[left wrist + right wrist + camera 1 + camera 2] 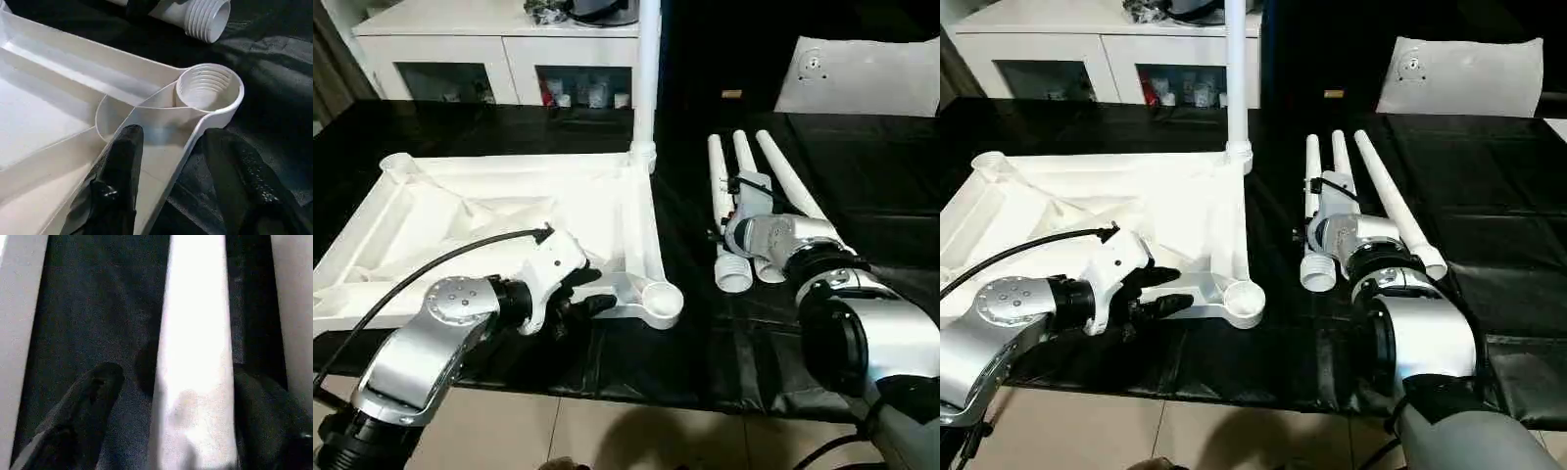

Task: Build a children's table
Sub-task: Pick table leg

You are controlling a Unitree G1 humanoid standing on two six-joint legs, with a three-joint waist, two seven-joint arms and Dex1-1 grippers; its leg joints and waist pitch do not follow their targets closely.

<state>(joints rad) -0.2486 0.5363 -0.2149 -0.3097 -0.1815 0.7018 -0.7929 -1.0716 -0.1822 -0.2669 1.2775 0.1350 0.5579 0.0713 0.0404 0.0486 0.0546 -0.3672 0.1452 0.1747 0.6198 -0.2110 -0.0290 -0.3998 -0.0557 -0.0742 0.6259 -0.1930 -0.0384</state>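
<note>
So far one leg (647, 73) stands upright in the far corner socket of the tabletop (440, 211), which lies underside up at nine o'clock on the desk (862, 186). Three legs (732, 211) lie loose at three o'clock. The left pincer (168, 161) straddles the near rim; the right pincer (171, 396) straddles the middle leg, not yet clenched.

The tabletop (440, 220) lies on the bench (862, 176), one leg (647, 78) upright in its 1 o'clock corner. Three legs (736, 196) lie at its 3 o'clock; a cabinet (499, 54) stands at 12.
</note>
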